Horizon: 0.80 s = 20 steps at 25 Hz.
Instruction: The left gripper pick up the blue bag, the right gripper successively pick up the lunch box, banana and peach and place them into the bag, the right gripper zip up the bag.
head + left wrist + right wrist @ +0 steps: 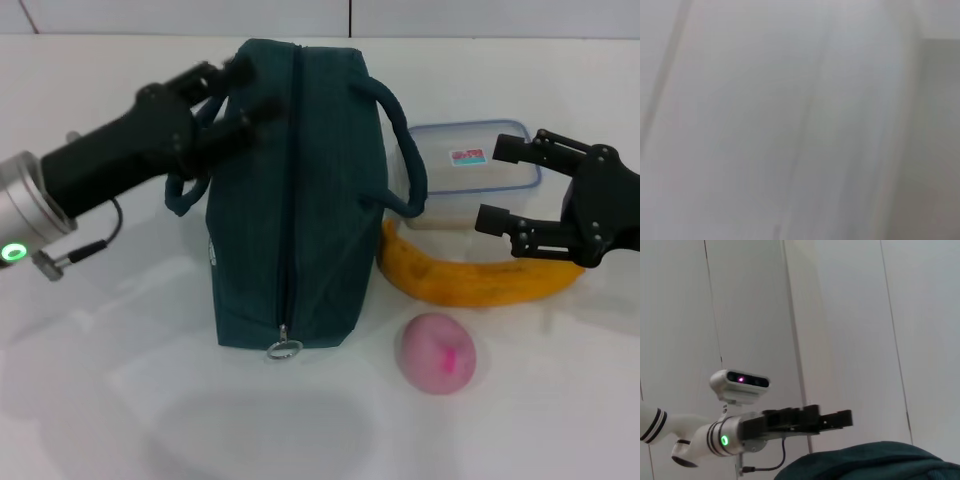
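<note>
The blue bag (290, 200) stands upright on the white table with its zip closed; its top also shows in the right wrist view (880, 462). My left gripper (245, 95) is at the bag's upper left corner, open, its fingers above the bag and its left handle (185, 190). It appears again in the right wrist view (846, 418). My right gripper (488, 185) hovers open just right of the bag, over the clear lunch box (470, 170) and the banana (480, 280). The pink peach (437, 352) lies in front of the banana. The left wrist view gives only a blurred pale surface.
The zip's ring pull (283, 349) hangs at the bag's near end. The bag's right handle (405, 150) droops against the lunch box. White tabletop (120, 380) stretches to the front and left.
</note>
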Motion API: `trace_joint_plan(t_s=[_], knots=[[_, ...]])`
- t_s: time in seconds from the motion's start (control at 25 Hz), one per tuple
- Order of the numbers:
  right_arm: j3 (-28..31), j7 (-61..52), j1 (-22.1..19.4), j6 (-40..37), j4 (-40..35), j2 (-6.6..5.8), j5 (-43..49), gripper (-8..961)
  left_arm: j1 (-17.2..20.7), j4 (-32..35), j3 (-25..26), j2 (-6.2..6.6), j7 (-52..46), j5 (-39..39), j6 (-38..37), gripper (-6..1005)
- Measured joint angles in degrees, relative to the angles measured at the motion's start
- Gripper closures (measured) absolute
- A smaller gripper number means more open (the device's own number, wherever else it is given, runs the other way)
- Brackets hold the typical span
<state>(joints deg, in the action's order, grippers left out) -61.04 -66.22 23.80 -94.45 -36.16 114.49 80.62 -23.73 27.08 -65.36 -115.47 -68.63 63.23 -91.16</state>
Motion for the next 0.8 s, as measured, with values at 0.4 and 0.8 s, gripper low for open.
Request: trace_joint_plan(t_s=[0.4, 0.8], knots=[[0.04, 0.57, -1.44, -0.24, 0.38, 0.14, -0.25, 84, 0.56, 0.21, 0.90, -1.09, -0.93, 1.13, 8.81, 361], [0.04, 0.59, -1.98, -0.29, 0.34, 0.04, -0.37, 84, 1.27, 0.25, 1.18, -2.16, 0.66, 0.17, 9.21, 378]])
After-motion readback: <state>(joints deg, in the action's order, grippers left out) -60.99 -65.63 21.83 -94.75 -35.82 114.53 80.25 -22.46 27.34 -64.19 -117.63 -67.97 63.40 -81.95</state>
